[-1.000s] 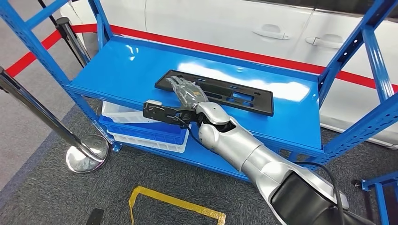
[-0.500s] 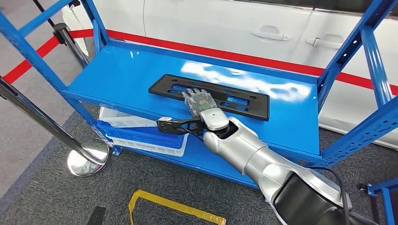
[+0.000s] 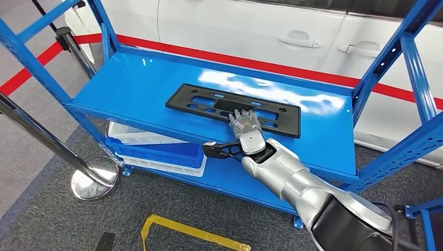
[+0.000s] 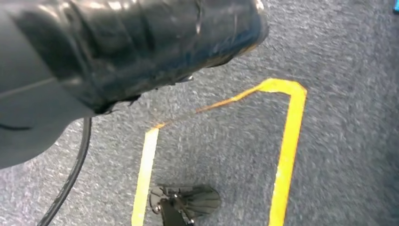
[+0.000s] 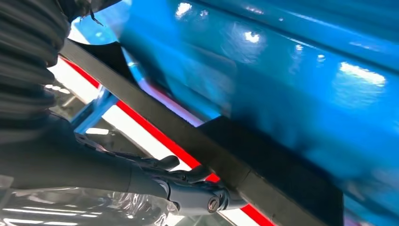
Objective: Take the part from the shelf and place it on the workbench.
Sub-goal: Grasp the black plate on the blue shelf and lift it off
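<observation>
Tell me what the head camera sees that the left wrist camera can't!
Only the head view has the blue shelf, the long black part lying on it, the right hand resting on the part's near edge, the white and blue bins below, and a white car behind. Only the left wrist view has a small dark object lying inside the tape outline. Both show grey carpet and yellow floor tape.

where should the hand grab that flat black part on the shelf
Probably the long near edge of the black part, approached from the shelf's open front. It lies flat and thin, parallel to that edge; the right hand is already there.
</observation>
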